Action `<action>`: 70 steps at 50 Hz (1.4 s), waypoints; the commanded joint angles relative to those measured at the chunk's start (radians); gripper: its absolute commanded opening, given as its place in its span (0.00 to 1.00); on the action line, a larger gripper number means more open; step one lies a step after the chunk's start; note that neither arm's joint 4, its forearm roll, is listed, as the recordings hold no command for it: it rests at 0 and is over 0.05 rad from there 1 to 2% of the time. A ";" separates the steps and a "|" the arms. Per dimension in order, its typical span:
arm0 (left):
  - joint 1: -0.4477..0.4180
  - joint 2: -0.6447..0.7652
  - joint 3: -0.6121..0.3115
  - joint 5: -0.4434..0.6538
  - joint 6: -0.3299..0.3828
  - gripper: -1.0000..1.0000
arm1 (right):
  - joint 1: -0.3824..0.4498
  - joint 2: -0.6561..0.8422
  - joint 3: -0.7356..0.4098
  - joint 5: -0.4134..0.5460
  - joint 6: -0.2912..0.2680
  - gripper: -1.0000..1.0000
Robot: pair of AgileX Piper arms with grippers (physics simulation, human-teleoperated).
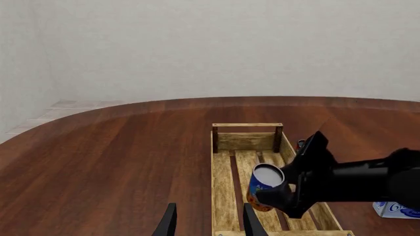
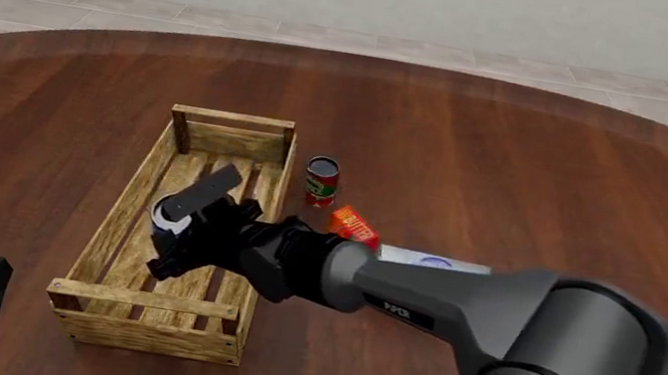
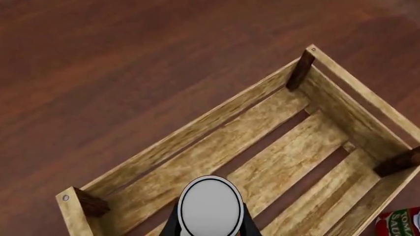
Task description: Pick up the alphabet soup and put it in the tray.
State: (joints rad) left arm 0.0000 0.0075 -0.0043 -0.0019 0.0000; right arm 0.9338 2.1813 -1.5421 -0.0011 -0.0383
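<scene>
Gripping the alphabet soup (image 1: pixel 264 183), the right end effector (image 2: pixel 174 235) hangs between tray (image 2: pixel 113 231) walls.

Tray (image 2: pixel 113 231) pale rough slatted wood; table (image 2: pixel 513 166) dark glossy wood; alphabet soup (image 1: pixel 262 183) matt grey top, printed label.

Alphabet soup (image 2: pixel 169 214) in right claw (image 2: pixel 187 225) over tray (image 2: pixel 113 231); red-labelled can (image 2: pixel 320 181) just right of tray
</scene>
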 commanded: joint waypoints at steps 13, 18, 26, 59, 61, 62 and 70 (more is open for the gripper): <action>0.000 0.000 0.000 0.000 0.000 1.00 | -0.026 0.014 -0.026 0.005 0.010 1.00; 0.000 0.000 0.000 0.000 0.000 1.00 | -0.028 0.007 -0.025 0.004 0.011 1.00; 0.000 0.000 0.000 0.000 0.000 1.00 | -0.033 -0.007 -0.008 -0.007 0.024 1.00; 0.000 0.000 0.000 0.000 0.000 1.00 | -0.011 -0.195 0.112 -0.005 0.027 1.00; 0.000 0.000 0.000 0.000 0.000 1.00 | -0.013 -0.198 0.113 -0.004 0.025 1.00; 0.000 0.000 0.000 0.000 0.000 1.00 | -0.012 -0.202 0.116 -0.004 0.026 1.00; 0.000 0.000 0.000 0.000 0.000 1.00 | -0.014 -0.314 0.216 -0.068 0.023 1.00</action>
State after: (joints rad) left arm 0.0000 0.0075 -0.0043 -0.0019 0.0000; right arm 0.9205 1.9669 -1.4093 -0.0214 -0.0112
